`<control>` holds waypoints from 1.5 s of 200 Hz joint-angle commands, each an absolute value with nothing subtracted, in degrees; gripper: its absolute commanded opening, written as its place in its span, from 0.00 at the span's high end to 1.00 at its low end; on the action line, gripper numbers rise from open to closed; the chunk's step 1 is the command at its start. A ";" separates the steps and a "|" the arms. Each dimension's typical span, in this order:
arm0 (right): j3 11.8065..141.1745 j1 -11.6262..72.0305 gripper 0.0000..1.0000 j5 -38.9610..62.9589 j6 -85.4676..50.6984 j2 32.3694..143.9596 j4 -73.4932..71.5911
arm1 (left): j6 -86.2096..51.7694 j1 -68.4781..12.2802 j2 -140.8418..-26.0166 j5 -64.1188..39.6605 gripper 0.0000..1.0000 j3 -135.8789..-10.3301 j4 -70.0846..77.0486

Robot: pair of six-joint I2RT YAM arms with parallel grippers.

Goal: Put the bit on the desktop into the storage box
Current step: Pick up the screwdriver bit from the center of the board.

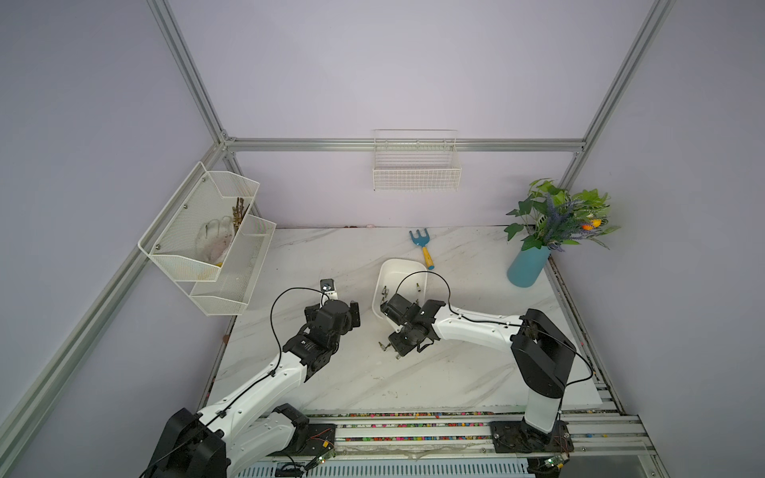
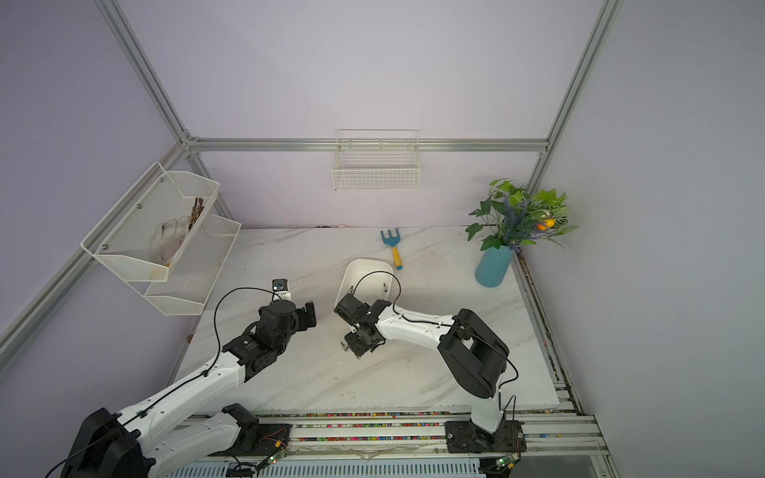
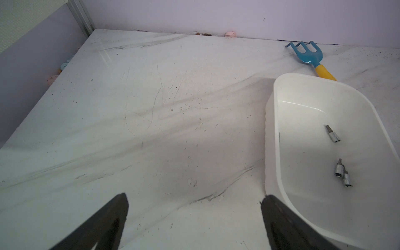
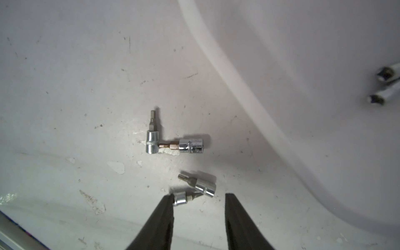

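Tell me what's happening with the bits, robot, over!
Left gripper open, empty. Right gripper open astride one bit on the desktop. Several bits already in the storage box. Neighbour bit right beside it, near the jaws.

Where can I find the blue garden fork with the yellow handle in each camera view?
In a top view: the garden fork lies on the desktop near the back wall, just behind the storage box.
In a top view: the garden fork is in the same spot, behind the storage box.
Left wrist: the garden fork lies beyond the far rim of the storage box.
Right wrist: not in it.
Shared landmark: the white storage box, seen in all four views.
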State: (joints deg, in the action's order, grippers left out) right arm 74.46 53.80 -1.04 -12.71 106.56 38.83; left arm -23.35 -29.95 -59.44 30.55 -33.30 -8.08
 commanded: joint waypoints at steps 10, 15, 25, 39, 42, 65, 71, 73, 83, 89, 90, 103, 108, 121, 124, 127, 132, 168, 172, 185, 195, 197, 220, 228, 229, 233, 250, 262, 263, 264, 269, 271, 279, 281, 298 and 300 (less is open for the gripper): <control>74.34 55.23 0.56 -0.97 -13.88 106.36 40.61 | -22.70 -29.40 -59.88 31.56 0.00 -33.93 -6.06; 74.25 55.42 0.56 -0.92 -14.33 106.35 40.53 | -22.68 -29.36 -59.94 31.55 0.00 -33.93 -6.04; 74.35 55.78 0.56 -0.88 -15.21 106.51 40.39 | -22.68 -29.36 -59.94 31.57 0.00 -33.93 -6.06; 74.59 56.21 0.56 -1.12 -16.35 106.96 40.01 | -22.68 -29.36 -59.90 31.56 0.00 -33.93 -6.06; 74.68 56.25 0.56 -1.28 -16.64 107.08 39.99 | -22.68 -29.40 -59.86 31.55 0.00 -33.93 -6.04; 75.49 56.49 0.56 -2.02 -18.24 108.09 40.13 | -22.74 -29.38 -59.85 31.66 0.00 -33.93 -6.14; 75.63 56.51 0.56 -2.32 -18.59 108.22 40.17 | -22.68 -29.36 -59.85 31.65 0.00 -33.93 -6.15; 75.66 56.51 0.56 -2.43 -18.73 108.33 40.17 | -22.63 -29.40 -59.85 31.64 0.00 -33.95 -6.15; 75.75 56.60 0.56 -2.63 -19.19 108.61 40.17 | -22.68 -29.36 -59.78 31.64 0.00 -33.93 -6.15; 75.76 56.60 0.56 -2.64 -19.31 108.71 40.17 | -22.68 -29.36 -59.77 31.64 0.00 -33.88 -6.15; 75.76 56.60 0.56 -2.64 -19.37 108.76 40.17 | -22.68 -29.36 -59.77 31.64 0.00 -33.90 -6.15; 75.67 56.69 0.56 -2.80 -19.89 109.08 40.21 | -22.68 -29.40 -59.77 31.55 0.00 -33.86 -6.14; 75.62 56.69 0.56 -2.81 -20.09 109.14 40.08 | -22.68 -29.36 -59.81 31.48 0.00 -33.84 -6.09; 75.41 56.77 0.56 -2.90 -20.52 109.26 39.83 | -22.69 -29.29 -59.90 31.52 0.00 -33.93 -6.13; 75.41 56.78 0.56 -2.89 -20.60 109.25 39.77 | -22.72 -29.25 -59.92 31.49 0.00 -33.93 -6.13; 75.29 56.76 0.56 -2.89 -20.69 109.33 39.66 | -22.69 -29.30 -59.94 31.42 0.00 -33.93 -6.06; 75.27 56.78 0.56 -2.98 -20.81 109.34 39.64 | -22.68 -29.33 -59.94 31.38 0.00 -33.93 -6.03; 75.04 56.75 0.56 -3.53 -21.45 109.78 39.96 | -22.68 -29.22 -59.94 31.38 0.00 -33.93 -6.05; 75.05 56.77 0.56 -3.64 -21.51 109.86 40.14 | -22.68 -29.26 -59.94 31.38 0.00 -33.93 -6.03; 74.98 56.75 0.56 -4.00 -21.62 110.11 40.47 | -22.68 -29.26 -59.94 31.42 0.00 -33.93 -6.14; 74.70 56.71 0.56 -4.13 -21.75 110.13 40.48 | -22.69 -29.24 -59.94 31.29 0.00 -33.93 -5.99; 74.66 56.76 0.56 -4.09 -21.72 110.13 40.51 | -22.68 -29.26 -59.94 31.29 0.00 -33.93 -6.05; 74.22 56.78 0.56 -4.34 -21.88 110.29 40.43 | -22.68 -29.25 -60.05 31.20 0.00 -33.93 -6.09; 74.07 56.77 0.56 -4.47 -21.97 110.38 40.43 | -22.69 -29.19 -60.12 31.20 0.00 -33.93 -6.06; 74.08 56.77 0.56 -4.48 -21.97 110.34 40.43 | -22.68 -29.18 -60.12 31.20 0.00 -33.93 -6.02; 74.02 56.73 0.56 -4.48 -22.05 110.48 40.47 | -22.68 -29.20 -60.12 31.20 0.00 -33.93 -6.05; 73.83 56.73 0.56 -4.40 -22.20 110.50 40.52 | -22.68 -29.26 -60.12 31.20 0.00 -33.93 -6.03; 73.57 56.75 0.56 -4.48 -22.32 110.40 40.60 | -22.69 -29.27 -60.12 31.20 0.00 -33.93 -6.11; 73.52 56.77 0.56 -4.48 -22.32 110.39 40.60 | -22.73 -29.27 -60.12 31.20 0.00 -33.93 -6.13; 73.46 56.73 0.56 -4.48 -22.28 110.35 40.60 | -22.74 -29.27 -60.12 31.20 0.00 -33.93 -6.10; 73.33 56.72 0.56 -4.55 -22.41 110.30 40.65 | -22.72 -29.23 -60.12 31.20 0.00 -33.93 -6.15; 73.33 56.76 0.56 -4.56 -22.41 110.30 40.68 | -22.71 -29.26 -60.12 31.20 0.00 -33.93 -6.15; 73.14 56.78 0.56 -4.57 -22.41 110.22 40.87 | -22.78 -29.21 -60.12 31.12 0.00 -33.93 -6.14; 73.06 56.78 0.56 -4.57 -22.41 110.17 40.87 | -22.77 -29.19 -60.12 31.18 0.00 -33.93 -6.15; 72.54 56.76 0.57 -4.66 -22.46 110.14 41.17 | -22.76 -29.25 -60.03 31.15 0.00 -33.93 -6.15; 72.52 56.75 0.57 -4.66 -22.49 110.20 41.21 | -22.76 -29.22 -60.03 31.12 0.00 -33.95 -6.06</control>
